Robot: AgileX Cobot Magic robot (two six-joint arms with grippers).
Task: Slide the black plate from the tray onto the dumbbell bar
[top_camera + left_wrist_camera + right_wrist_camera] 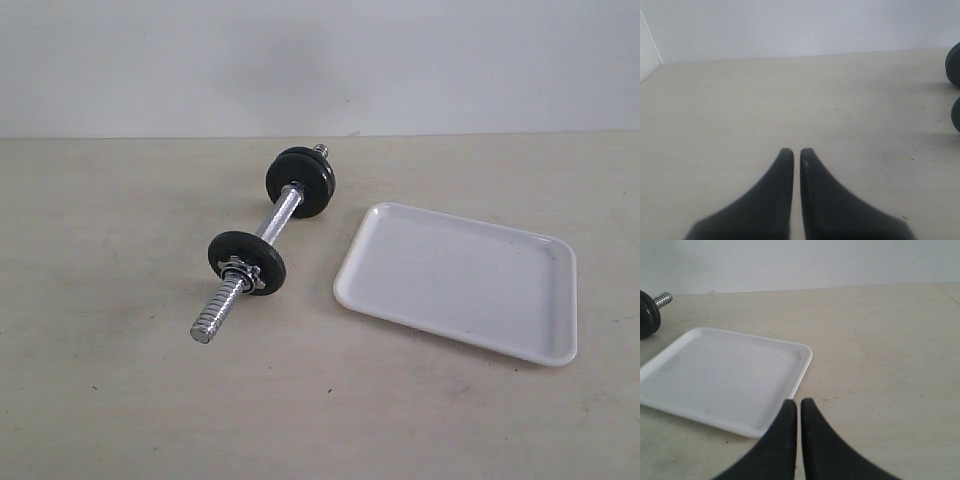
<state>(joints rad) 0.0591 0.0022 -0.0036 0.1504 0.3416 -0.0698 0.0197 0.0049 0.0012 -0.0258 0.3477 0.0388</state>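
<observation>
The chrome dumbbell bar (277,218) lies on the table left of centre, running diagonally. One black disc (240,250) sits near its front end behind a star collar nut (243,272), and a thicker black stack (305,180) sits at the far end. The white tray (450,275) to the right holds nothing, so no black plate lies in it. My left gripper (796,151) is shut over bare table, with disc edges (954,62) at the frame's side. My right gripper (799,402) is shut beside the tray's (725,375) corner. Neither gripper shows in the exterior view.
A pale wall stands behind the beige table (120,380). The bar's threaded front end (215,315) sticks out bare toward the table's front. In the right wrist view the far threaded tip (663,299) and a black disc (647,315) show beyond the tray.
</observation>
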